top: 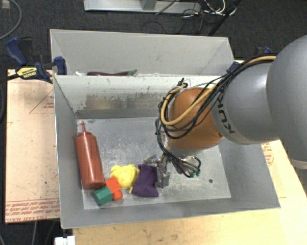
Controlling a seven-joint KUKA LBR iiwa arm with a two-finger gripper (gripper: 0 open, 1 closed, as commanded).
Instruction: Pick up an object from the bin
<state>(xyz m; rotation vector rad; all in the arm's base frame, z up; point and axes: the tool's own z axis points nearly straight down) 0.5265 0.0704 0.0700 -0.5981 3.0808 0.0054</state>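
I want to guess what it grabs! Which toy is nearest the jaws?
The purple lump, right beside the jaws. The yellow lump, orange block, green block and red bottle lie farther left.

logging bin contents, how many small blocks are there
2: an orange block and a green block, touching, front left by the red bottle. The arm may hide more.

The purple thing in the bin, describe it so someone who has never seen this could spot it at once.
In the grey metal bin, find the red bottle lying on the left of the floor. Go right along the front wall, past the yellow lump, to the last item, beside the tool. The purple thing is the only dark, limp, cloth-like one.
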